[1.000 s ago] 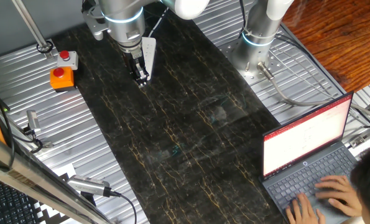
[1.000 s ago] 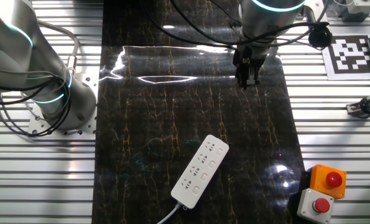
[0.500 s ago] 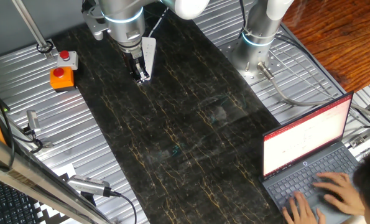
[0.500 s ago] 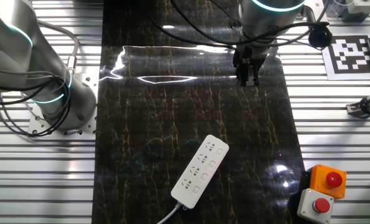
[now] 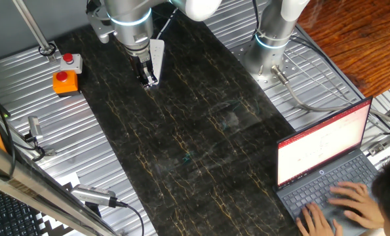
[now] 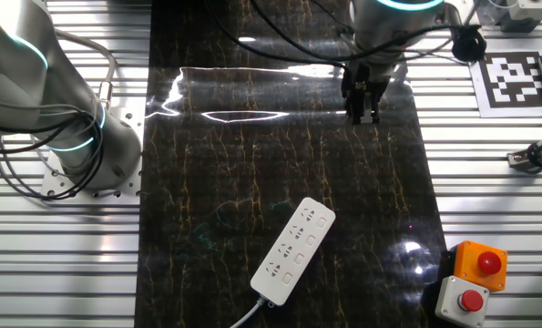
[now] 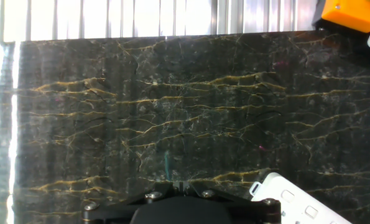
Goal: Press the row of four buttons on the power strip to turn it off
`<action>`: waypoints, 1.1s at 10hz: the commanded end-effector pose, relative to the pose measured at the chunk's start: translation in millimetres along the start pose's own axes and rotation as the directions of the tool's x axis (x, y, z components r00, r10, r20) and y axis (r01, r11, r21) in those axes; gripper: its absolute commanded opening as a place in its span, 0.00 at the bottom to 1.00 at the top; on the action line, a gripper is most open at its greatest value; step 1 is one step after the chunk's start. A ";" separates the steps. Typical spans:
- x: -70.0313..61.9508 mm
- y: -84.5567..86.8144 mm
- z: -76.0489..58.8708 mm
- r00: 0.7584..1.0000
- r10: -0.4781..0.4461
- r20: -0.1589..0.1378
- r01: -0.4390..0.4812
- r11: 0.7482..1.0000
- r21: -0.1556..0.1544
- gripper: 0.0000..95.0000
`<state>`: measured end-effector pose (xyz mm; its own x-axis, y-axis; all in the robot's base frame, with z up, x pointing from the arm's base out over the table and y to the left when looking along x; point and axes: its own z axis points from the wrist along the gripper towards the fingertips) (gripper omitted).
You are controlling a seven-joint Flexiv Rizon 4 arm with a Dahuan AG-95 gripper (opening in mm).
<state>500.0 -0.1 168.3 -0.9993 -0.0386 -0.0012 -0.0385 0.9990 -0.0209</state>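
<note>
A: Where's the gripper [image 6: 362,117]?

B: Hanging over the far end of the dark mat [image 6: 252,164], well apart from the strip [image 6: 294,251]. Nothing held.

A: Strip position?

B: Near end of the mat in the other fixed view, lying diagonally, cord [image 6: 245,317] running off the bottom edge. Orange box [image 6: 478,263] and grey box [image 6: 462,299] sit beside it off the mat (ignore both). Hand view catches only 1 white corner of the strip [image 7: 296,199] at bottom right.

A: Fingers open or closed?

B: Closed. Both fixed views show them as 1 dark cluster, no visible gap. Hand view has the tips together or very nearly so.

A: Step?

B: Approach, I'd say. None of the 4 buttons [image 6: 290,253] is touched yet.

A: Next move?

B: Probably travel along the mat to the strip, line the tips up with the first button at 1 end, then come down. Buttons are tiny and the strip sits askew, so the path must follow its diagonal or presses land on sockets.
</note>
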 end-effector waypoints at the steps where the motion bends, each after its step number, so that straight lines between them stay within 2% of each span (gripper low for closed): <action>1: 0.9 -0.2 -0.5 1.000 -0.011 -0.001 0.011 1.000 -0.004 0.00; 2: 2.2 -0.4 0.0 0.999 0.046 -0.001 -0.046 0.999 0.002 0.00; 3: 5.1 -1.1 1.5 0.998 0.064 -0.001 -0.064 0.998 0.009 0.00; 4: 9.4 -2.0 3.7 0.998 0.057 -0.002 -0.057 0.998 -0.006 0.00; 5: 12.9 -2.8 5.4 1.000 -0.003 -0.002 0.003 1.000 -0.022 0.00; 8: 20.9 -4.1 9.8 0.999 -0.035 -0.001 0.035 0.999 -0.020 0.00; 11: 21.8 -4.6 11.3 0.996 -0.092 -0.004 0.092 0.996 -0.021 0.00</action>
<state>478.6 -6.4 156.8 -0.9925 -0.1224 0.0050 -0.1224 0.9925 -0.0015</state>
